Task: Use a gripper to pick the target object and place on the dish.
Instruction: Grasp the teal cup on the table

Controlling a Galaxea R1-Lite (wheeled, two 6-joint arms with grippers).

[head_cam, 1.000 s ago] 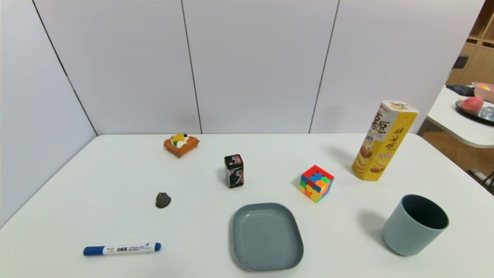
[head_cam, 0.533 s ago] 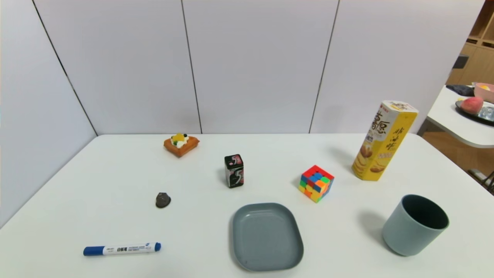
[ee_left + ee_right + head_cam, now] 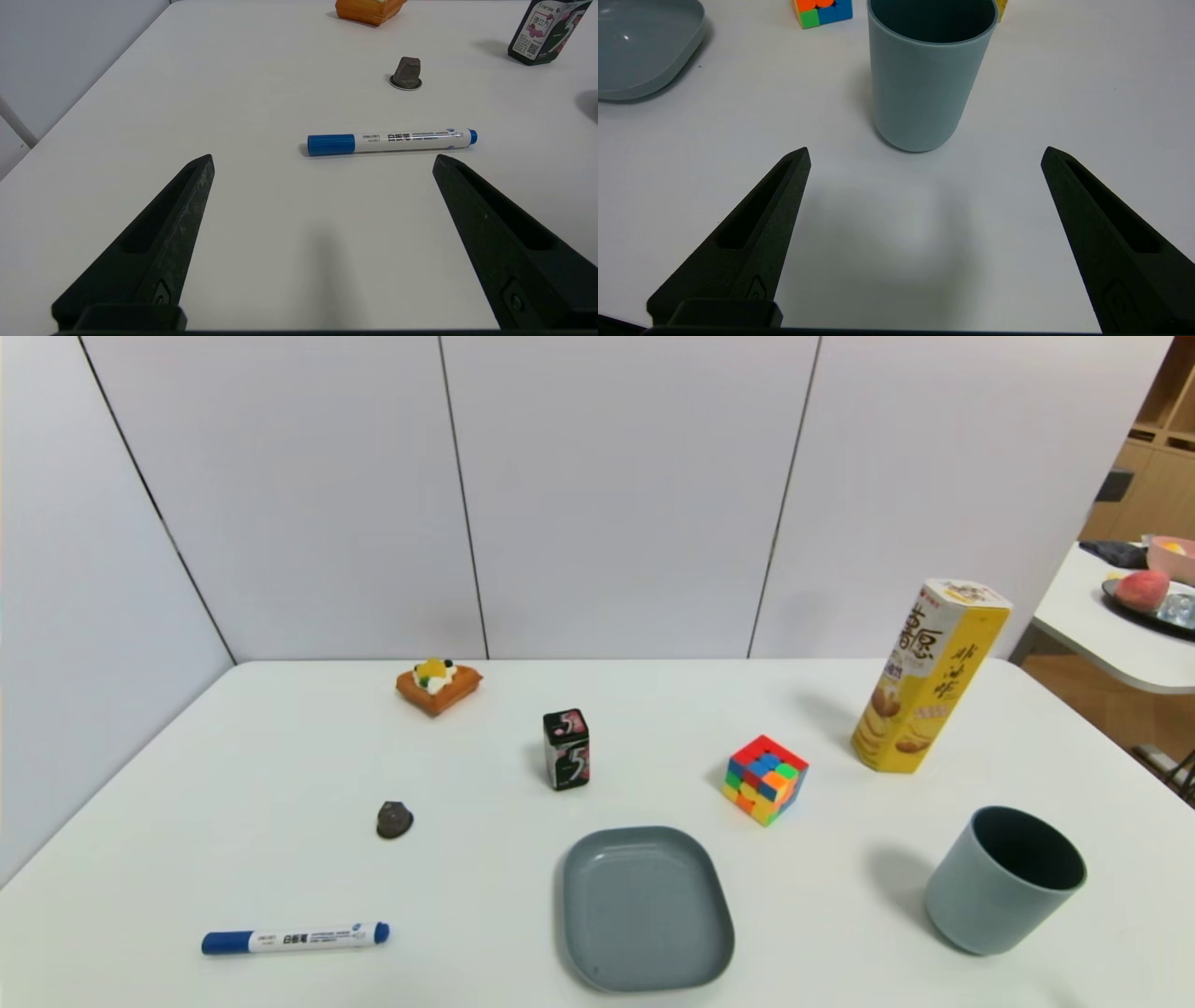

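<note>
So on the white rectangular table point(image 3: 280, 784) there's a yellow and white hexagonal cardboard snack box point(image 3: 920, 681) standing toward the far right corner, with a multicoloured plastic cube puzzle point(image 3: 766, 779) nearer the middle. A black box with a "5" point(image 3: 568, 751) sits mid-table, a waffle-like tart with a yellow topping point(image 3: 437, 686) is by the far edge, and a small dark capsule point(image 3: 394, 820) plus a blue and white marker point(image 3: 295, 939) are over on the left. Nothing stands between the cup and the right gripper, fwiw

Compared with a second ago everything on the table is where it was, only a faint shadow has shown up by the near right corner

The matte grey-blue plastic cup point(image 3: 999, 887) is upright near the right edge, well apart from the shallow grey-blue dish point(image 3: 647, 910). It's just ahead of the black two-fingered right gripper point(image 3: 926, 156), which is released, fingers wide apart, not touching it. Black left gripper point(image 3: 323, 163) is idling, spread open, near the marker
</note>
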